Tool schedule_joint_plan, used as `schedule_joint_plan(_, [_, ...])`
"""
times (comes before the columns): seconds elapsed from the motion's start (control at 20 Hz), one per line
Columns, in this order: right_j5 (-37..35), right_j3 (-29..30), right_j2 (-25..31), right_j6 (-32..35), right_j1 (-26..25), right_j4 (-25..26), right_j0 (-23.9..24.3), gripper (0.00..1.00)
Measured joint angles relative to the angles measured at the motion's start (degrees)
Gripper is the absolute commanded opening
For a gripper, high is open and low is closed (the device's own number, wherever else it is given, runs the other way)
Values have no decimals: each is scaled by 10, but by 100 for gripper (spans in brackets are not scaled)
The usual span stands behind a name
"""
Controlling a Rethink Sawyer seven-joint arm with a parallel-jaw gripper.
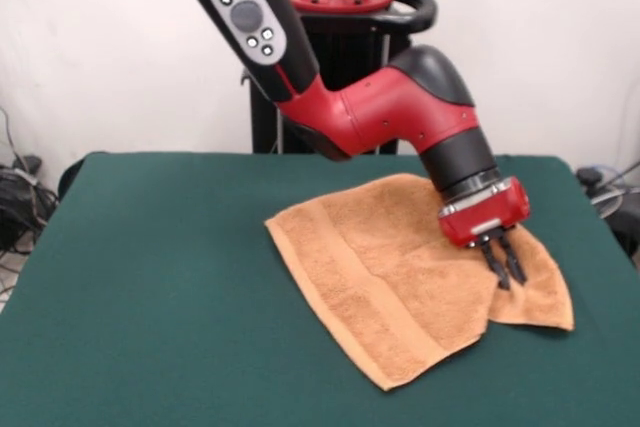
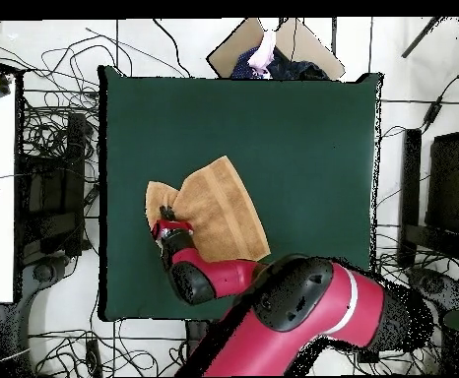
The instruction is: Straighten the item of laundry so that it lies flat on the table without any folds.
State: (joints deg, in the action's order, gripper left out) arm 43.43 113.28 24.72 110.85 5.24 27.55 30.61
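The orange-tan towel (image 1: 380,267) lies on the green table (image 1: 150,277), right of the middle, turned like a diamond. A woven band (image 1: 340,282) runs along its near-left side. Its right part is folded, with a flap (image 1: 540,297) sticking out under the upper layer. My gripper (image 1: 507,275) points down onto the towel at that fold, fingers close together with the tips pressed into the cloth. In the overhead view the gripper (image 2: 166,213) sits at the towel's (image 2: 219,207) left part, near the table's (image 2: 302,148) left side.
The red arm (image 1: 400,107) reaches over the towel's far edge from the pedestal (image 1: 335,7). Cables (image 2: 46,148) lie on the floor beside the table. A cardboard piece (image 2: 235,44) and some cloth items (image 2: 264,51) show past the far edge in the overhead view.
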Motion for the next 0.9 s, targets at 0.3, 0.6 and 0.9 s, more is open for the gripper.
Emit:
schedule_joint_plan(0.3, [0, 0, 4, 0, -2, 0, -1, 100])
schedule_joint_plan(0.6, [-1, 2, 4, 0, 3, -4, -12, 100])
schedule_joint_plan(0.9, [0, 5, 4, 0, 6, -16, -17, 100])
